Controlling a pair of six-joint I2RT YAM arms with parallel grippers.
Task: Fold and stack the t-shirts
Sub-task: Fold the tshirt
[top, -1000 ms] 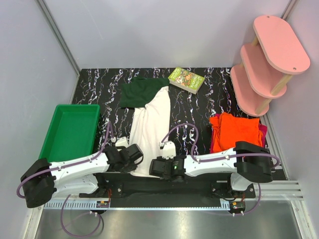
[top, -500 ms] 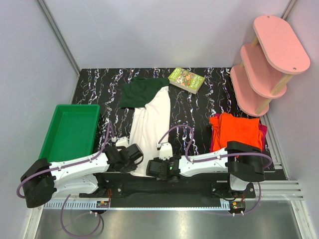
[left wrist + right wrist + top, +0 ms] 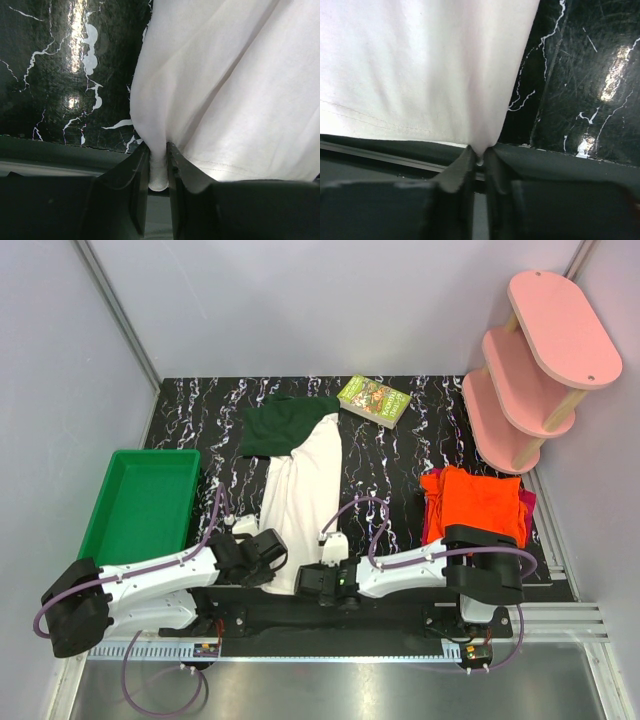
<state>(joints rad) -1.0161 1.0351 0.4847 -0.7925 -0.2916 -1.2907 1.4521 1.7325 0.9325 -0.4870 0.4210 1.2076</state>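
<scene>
A cream-white t-shirt (image 3: 303,490) with dark green sleeves (image 3: 280,426) lies lengthwise in the middle of the black marbled table, folded narrow. My left gripper (image 3: 272,558) is shut on its near left corner; the left wrist view shows the white hem (image 3: 159,172) pinched between the jaws. My right gripper (image 3: 312,580) is shut on the near right corner, with a fold of cloth (image 3: 480,150) caught between its jaws. An orange t-shirt (image 3: 478,502) lies folded on a magenta-red one (image 3: 526,502) at the right.
A green plastic tray (image 3: 143,504) sits at the left edge. A small green book (image 3: 374,400) lies at the back beyond the shirt. A pink tiered shelf (image 3: 535,365) stands at the back right. The table's near edge runs just below both grippers.
My right gripper has lowered to the shirt's near right corner and closed on it. The left gripper has kept its hold without moving.
</scene>
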